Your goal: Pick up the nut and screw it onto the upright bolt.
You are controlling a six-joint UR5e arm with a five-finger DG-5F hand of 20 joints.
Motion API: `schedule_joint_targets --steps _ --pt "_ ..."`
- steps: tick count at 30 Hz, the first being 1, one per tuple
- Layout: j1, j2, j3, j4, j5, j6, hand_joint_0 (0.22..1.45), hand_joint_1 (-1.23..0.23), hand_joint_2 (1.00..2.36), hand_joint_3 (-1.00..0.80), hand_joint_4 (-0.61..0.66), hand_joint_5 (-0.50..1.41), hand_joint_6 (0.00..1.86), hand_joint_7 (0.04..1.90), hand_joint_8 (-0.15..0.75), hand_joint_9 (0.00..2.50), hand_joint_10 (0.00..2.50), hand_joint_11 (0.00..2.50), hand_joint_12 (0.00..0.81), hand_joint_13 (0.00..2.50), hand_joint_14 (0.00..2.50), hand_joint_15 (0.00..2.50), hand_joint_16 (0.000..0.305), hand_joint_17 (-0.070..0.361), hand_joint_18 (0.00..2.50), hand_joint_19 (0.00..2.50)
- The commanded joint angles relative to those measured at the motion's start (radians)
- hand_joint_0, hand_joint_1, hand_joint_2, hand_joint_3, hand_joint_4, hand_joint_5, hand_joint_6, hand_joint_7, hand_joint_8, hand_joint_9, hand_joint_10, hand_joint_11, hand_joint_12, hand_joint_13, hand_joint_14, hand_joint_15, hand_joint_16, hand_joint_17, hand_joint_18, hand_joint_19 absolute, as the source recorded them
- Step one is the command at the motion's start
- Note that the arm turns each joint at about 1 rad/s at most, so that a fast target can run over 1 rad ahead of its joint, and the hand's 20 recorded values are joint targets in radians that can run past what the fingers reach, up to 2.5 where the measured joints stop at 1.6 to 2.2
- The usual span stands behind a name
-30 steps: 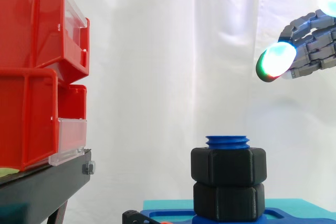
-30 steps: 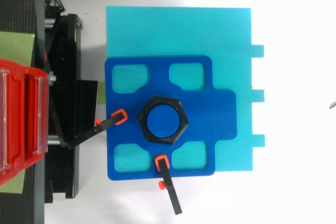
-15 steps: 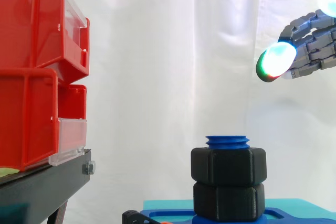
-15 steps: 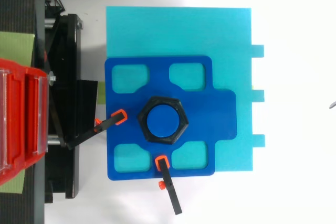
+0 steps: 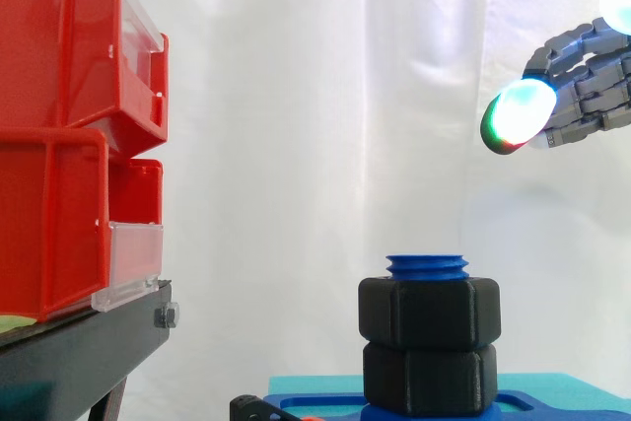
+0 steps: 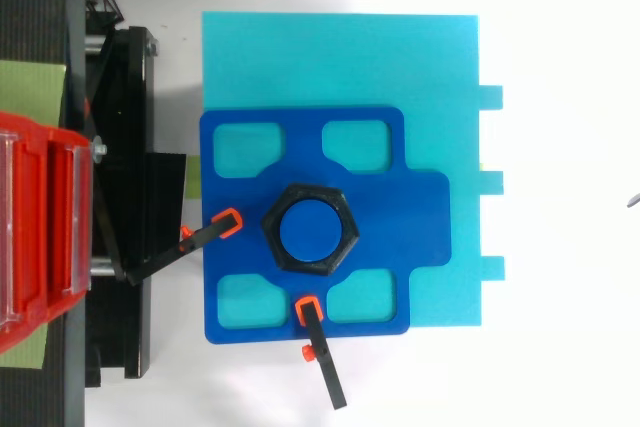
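Side view puts the black nut (image 5: 429, 313) nearest, threaded on the upright blue bolt (image 5: 427, 264) with only a few turns of thread showing above it. The bolt's long axis runs straight up. A second black hexagon sits directly below the nut; whether it is the bolt's head or another nut is hard to say. The hand (image 5: 582, 76) hangs well above the bolt and to its right, and appears to lie beyond it. Its fingers are loosely bent and hold nothing, with one glowing pad (image 5: 518, 113) aimed down-left toward the bolt. Any return to the nut would run down and to the left. The palm is cut off at the frame's edge.
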Motion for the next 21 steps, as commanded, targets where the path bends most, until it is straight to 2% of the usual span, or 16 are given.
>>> schedule_joint_targets --steps 1,11,14,17,21 --pt "0.0 0.0 0.0 0.0 0.0 0.0 0.5 -0.38 1.0 -0.5 0.09 -0.24 0.5 0.66 0.194 0.0 0.0 0.0 0.366 0.0 0.0 0.0 0.047 0.106 0.0 0.0" --pt "0.0 0.0 0.0 0.0 0.0 0.0 0.5 -0.37 1.0 -0.5 0.08 -0.25 0.5 0.71 0.191 0.0 0.0 0.0 0.365 0.0 0.0 0.0 0.046 0.104 0.0 0.0" --pt "0.0 0.0 0.0 0.0 0.0 0.0 0.5 -0.37 1.0 -0.5 0.08 -0.25 0.5 0.66 0.191 0.0 0.0 0.0 0.364 0.0 0.0 0.0 0.047 0.105 0.0 0.0" --pt "0.0 0.0 0.0 0.0 0.0 0.0 0.5 -0.37 1.0 -0.5 0.08 -0.25 0.5 0.71 0.188 0.0 0.0 0.0 0.364 0.0 0.0 0.0 0.046 0.104 0.0 0.0" --pt "0.0 0.0 0.0 0.0 0.0 0.0 0.5 -0.37 1.0 -0.5 0.08 -0.25 0.5 0.66 0.191 0.0 0.0 0.0 0.364 0.0 0.0 0.0 0.047 0.105 0.0 0.0"
